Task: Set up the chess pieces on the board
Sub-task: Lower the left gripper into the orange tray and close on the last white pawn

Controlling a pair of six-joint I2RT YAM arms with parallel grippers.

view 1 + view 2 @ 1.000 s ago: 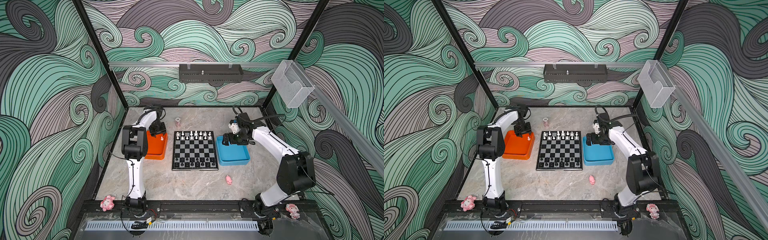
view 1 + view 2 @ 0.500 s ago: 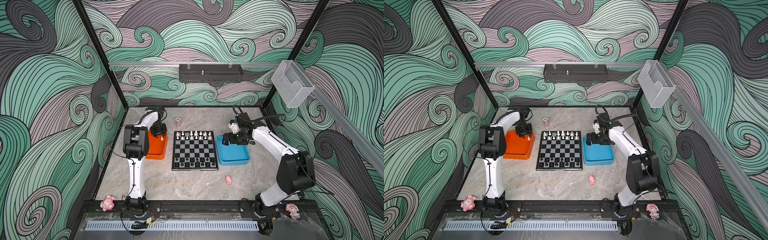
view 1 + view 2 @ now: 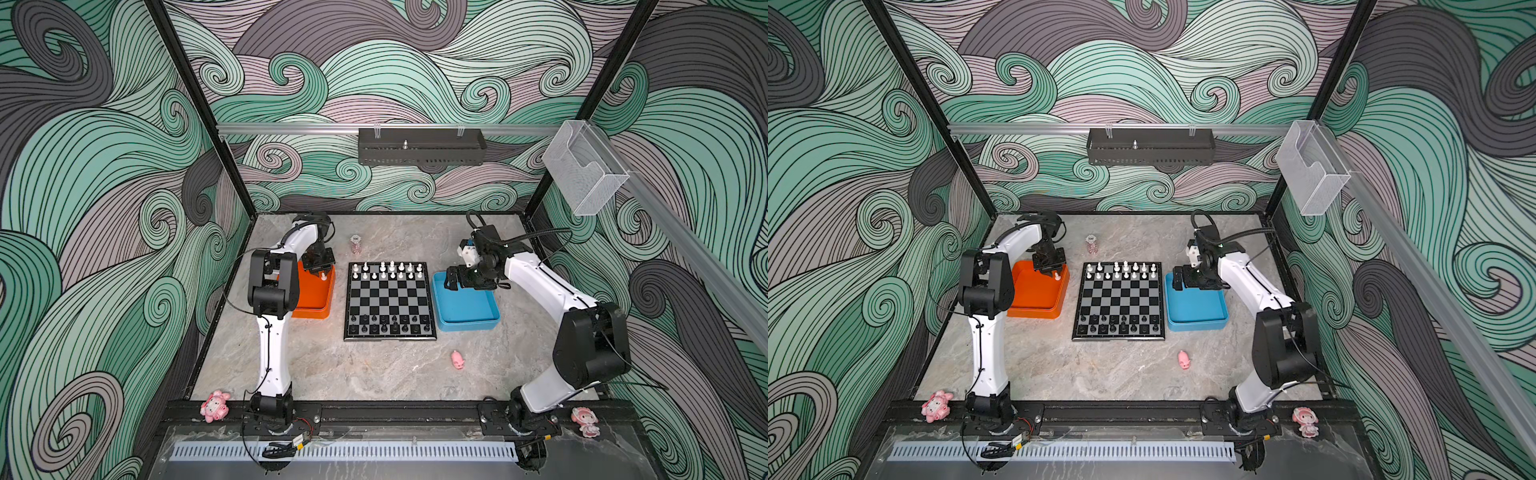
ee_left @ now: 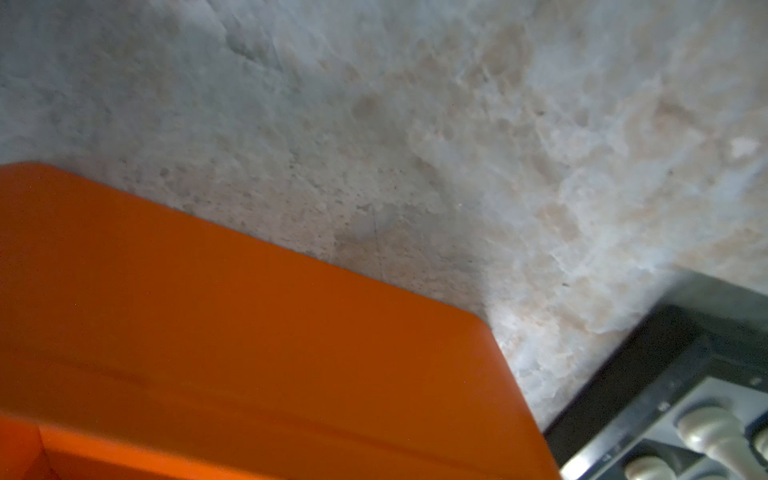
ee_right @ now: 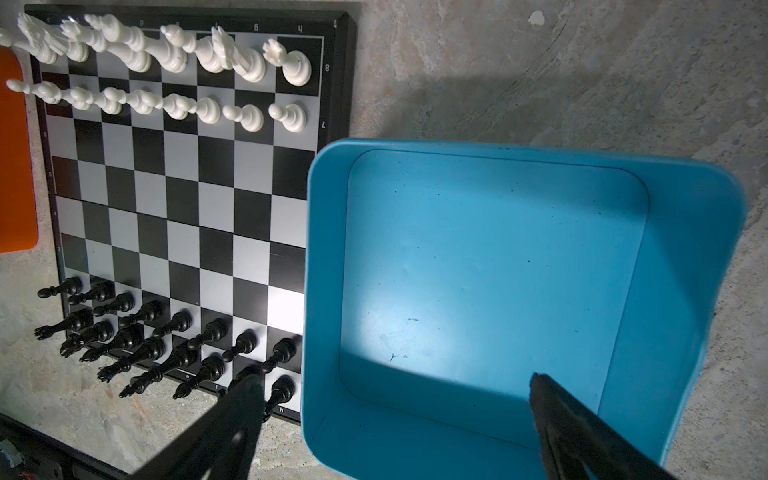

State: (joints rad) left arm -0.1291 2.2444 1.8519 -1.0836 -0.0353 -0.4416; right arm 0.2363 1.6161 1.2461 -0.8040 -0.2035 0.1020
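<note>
L gripper (image 3: 321, 270) has shifted slightly over orange tray's (image 3: 316, 309) far-right corner; white piece (image 3: 323, 276) just under it, grip unclear; R gripper (image 5: 395, 380) spread wide.

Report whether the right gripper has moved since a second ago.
No. The right gripper hangs where it did, over the blue tray's far corner nearest the board, jaws open.

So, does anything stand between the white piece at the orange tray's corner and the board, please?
Only the orange tray's wall and a strip of table separate the white piece, under the left gripper, from the board; nothing else visible intervenes.
</note>
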